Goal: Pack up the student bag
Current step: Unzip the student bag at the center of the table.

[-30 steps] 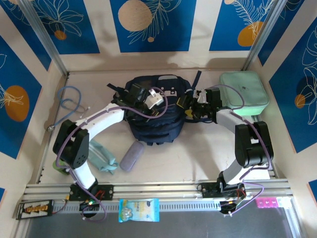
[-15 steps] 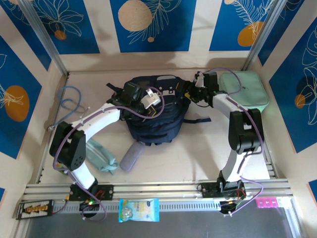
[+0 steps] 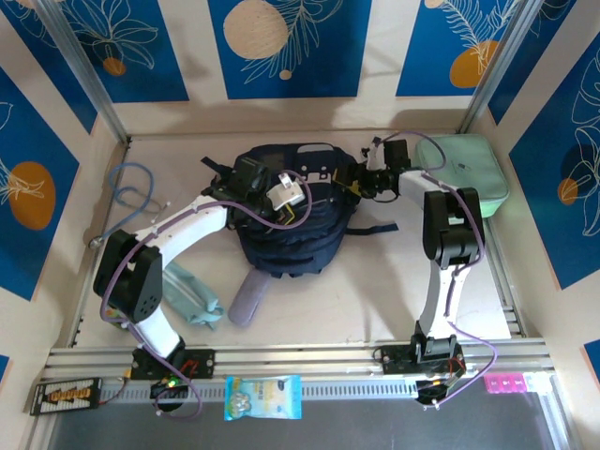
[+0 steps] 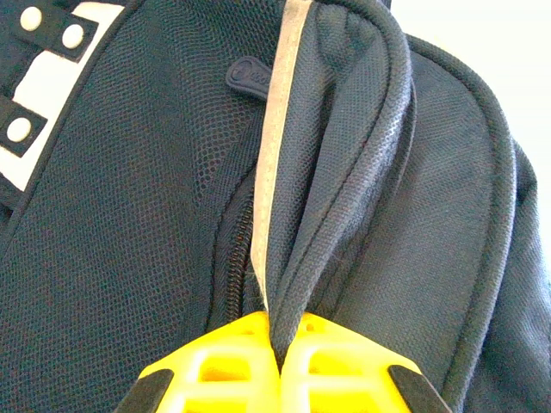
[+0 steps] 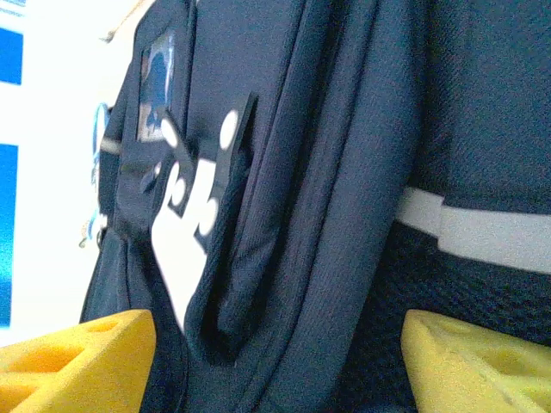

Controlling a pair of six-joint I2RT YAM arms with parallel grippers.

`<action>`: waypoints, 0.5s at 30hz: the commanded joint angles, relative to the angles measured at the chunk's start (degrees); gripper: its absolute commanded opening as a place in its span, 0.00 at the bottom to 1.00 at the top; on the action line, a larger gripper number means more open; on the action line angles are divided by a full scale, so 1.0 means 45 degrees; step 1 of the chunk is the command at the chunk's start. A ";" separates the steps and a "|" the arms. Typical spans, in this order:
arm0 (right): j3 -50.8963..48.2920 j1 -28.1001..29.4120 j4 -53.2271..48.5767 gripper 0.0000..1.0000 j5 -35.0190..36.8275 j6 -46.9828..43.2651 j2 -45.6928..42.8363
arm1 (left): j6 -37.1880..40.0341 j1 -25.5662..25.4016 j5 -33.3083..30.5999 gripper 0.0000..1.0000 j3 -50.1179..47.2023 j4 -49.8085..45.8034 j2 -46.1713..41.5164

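The student bag [image 3: 286,225] lies mid-table, dark navy with a grey trim stripe [image 4: 274,146] and a light patch [image 3: 317,174]. My left gripper [image 3: 298,208] rests on top of the bag. In the left wrist view it [image 4: 281,344] is shut on a raised fold of navy fabric beside the zip. My right gripper [image 3: 360,180] is at the bag's upper right corner. In the right wrist view its yellow fingers [image 5: 77,357] stand wide apart, and the bag's side [image 5: 284,258] lies between them. The right gripper [image 5: 275,366] is open.
A mint green zip case [image 3: 464,173] sits at the back right, just behind the right arm. A blue cable [image 3: 131,187] lies at the left. A grey pouch [image 3: 246,298] and a pale teal item [image 3: 192,295] lie near the left arm. A snack packet [image 3: 262,397] rests on the front rail.
The right arm has stretched back, carrying its gripper from the bag's right side to its upper right corner, and its fingers have narrowed a little. The left gripper keeps its hold.
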 commanded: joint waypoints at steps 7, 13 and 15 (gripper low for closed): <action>-0.1540 -0.0456 -0.0151 0.55 -0.2219 -0.0651 -0.1464 | 0.0384 0.0107 0.0466 0.00 -0.0035 -0.0154 -0.0302; -0.1702 -0.0543 -0.0199 0.45 -0.2082 -0.0661 -0.1382 | 0.0379 0.0114 0.0515 0.00 0.0003 -0.0270 -0.0328; -0.1782 -0.0538 -0.0199 0.42 -0.2070 -0.0754 -0.1395 | 0.0392 0.0105 0.0524 0.00 0.0004 -0.0274 -0.0324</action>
